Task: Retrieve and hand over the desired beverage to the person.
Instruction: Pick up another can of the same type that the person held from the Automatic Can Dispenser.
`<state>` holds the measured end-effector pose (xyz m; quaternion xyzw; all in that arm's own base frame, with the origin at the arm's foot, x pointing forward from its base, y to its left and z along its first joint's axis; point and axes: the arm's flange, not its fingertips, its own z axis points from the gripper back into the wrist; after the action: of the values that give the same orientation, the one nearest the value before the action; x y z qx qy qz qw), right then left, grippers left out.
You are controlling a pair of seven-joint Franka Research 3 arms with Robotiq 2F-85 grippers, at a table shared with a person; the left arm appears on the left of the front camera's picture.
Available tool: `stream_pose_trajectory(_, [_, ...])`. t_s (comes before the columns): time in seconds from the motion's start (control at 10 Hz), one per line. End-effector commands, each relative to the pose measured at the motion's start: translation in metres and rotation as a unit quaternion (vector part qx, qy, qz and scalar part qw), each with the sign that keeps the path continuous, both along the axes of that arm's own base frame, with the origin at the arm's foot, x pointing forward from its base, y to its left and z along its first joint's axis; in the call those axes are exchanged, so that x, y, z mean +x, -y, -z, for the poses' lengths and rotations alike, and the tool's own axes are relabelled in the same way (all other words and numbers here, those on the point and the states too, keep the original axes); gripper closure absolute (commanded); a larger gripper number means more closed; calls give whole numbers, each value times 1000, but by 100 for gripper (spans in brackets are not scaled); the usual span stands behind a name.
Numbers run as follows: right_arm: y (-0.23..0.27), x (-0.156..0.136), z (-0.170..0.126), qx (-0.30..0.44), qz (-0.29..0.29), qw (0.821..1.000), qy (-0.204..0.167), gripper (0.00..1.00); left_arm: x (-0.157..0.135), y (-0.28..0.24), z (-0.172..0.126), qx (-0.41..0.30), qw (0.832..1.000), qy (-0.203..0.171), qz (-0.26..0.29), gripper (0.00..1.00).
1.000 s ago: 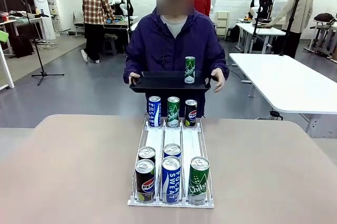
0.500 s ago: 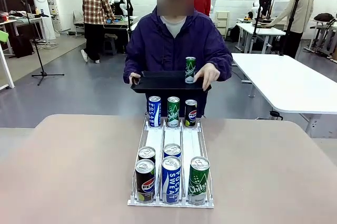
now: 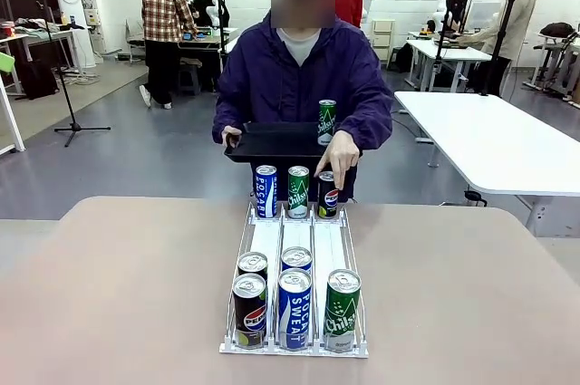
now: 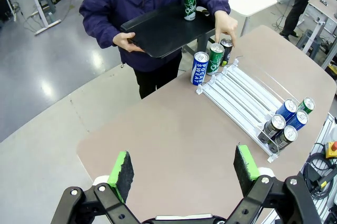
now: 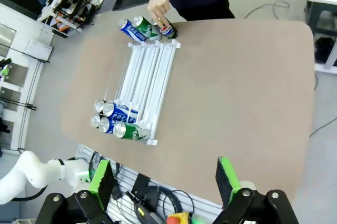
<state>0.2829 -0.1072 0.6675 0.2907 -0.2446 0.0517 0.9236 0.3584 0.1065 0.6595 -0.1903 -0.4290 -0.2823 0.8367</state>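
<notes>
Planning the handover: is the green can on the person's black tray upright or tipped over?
Upright. The green can stands on its base on the black tray that the person holds, silver top facing up.

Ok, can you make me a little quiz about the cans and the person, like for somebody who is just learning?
1. True or false: the green can on the black tray is lying on its side.
2. Which can at the far end of the rack does the person's hand reach down to? A: blue Pocari Sweat. B: green Chilsung. C: black Pepsi.
3. Fill in: at the near end of the rack stand ___ cans.
Key: 1 false, it stands upright. 2 C. 3 five.
</notes>
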Motion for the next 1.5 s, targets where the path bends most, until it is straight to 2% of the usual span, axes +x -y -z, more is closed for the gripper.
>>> stream_pose_trajectory(0.0, [1, 3, 0, -1, -1, 1000, -1, 0, 1, 1, 0, -2, 1000, 7, -3, 0])
stream_pose_trajectory(1.4, [1, 3, 0, -1, -1, 1000, -1, 0, 1, 1, 0, -2, 1000, 7, -3, 0])
